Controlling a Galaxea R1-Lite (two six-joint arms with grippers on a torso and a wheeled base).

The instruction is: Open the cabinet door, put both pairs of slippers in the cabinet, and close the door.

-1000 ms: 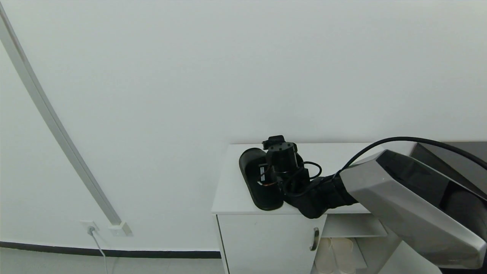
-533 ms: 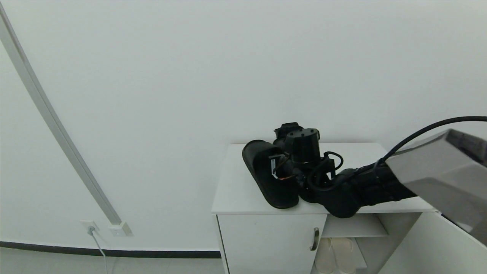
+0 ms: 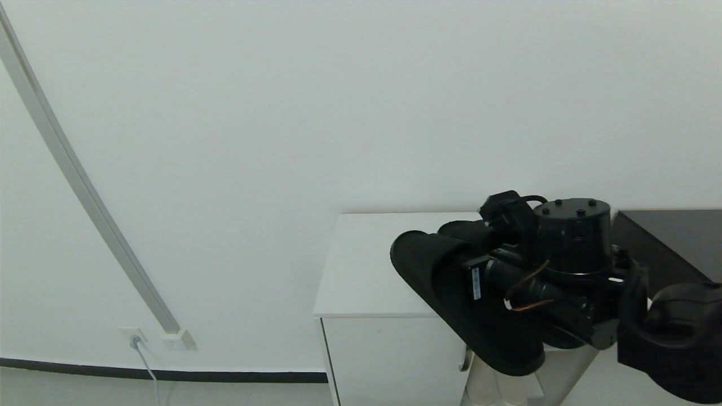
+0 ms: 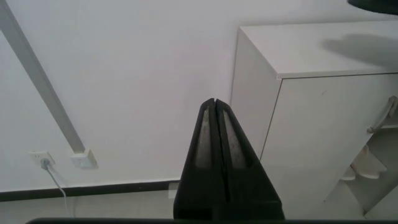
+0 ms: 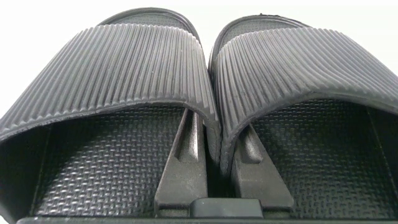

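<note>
Your right gripper (image 5: 217,140) has the pair of black slippers (image 3: 445,276) pinched. One finger (image 5: 186,155) sits inside each slipper under the ribbed strap, and the two inner side walls are squeezed together between them. In the head view the pair hangs in the air above the white cabinet (image 3: 361,265), on the right part of its top. It's tilted, with the lower end out past the front edge. I can't tell from these shots whether any part of a sole brushes the top.

Your left gripper (image 4: 214,140) is pressed together with nothing in it. It sits off the cabinet's left side, facing the wall, with the wall socket (image 4: 41,160) just beyond it.

On the cabinet, the left door (image 4: 317,137) is closed, with its handle (image 4: 384,117) on the inner edge. The compartment to the right of it stands open, and you can see the white slippers (image 4: 365,165) side by side on a shelf inside. A grey cable duct (image 3: 84,186) runs diagonally down the wall to the socket.
</note>
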